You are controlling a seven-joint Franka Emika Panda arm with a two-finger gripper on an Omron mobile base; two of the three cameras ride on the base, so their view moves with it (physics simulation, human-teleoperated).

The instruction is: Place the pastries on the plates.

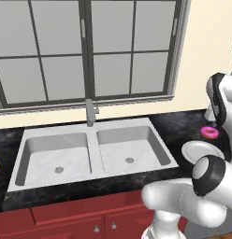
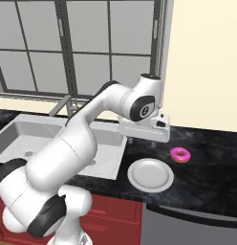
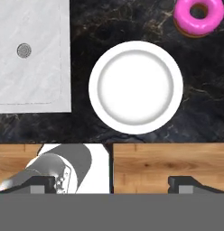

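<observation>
The hand hangs above the front edge of the black marbled bench, looking straight down; its two dark fingertips stand wide apart with nothing between them. In the right base view the hand points straight down from the raised wrist, above the bench between the sink and the white plate.

Nearest the front edge lies the greyish-white plate, bare, flat on the bench. From the right base view the same plate sits just right of the sink's rim; in the left base view the plate is partly hidden behind the arm.

Just beyond the plate, towards the wall and a little to its right, lies the pink-frosted doughnut, on the bench, close to the plate but apart from it.

To the left is the double white sink, its faucet at the back, under a large window.
</observation>
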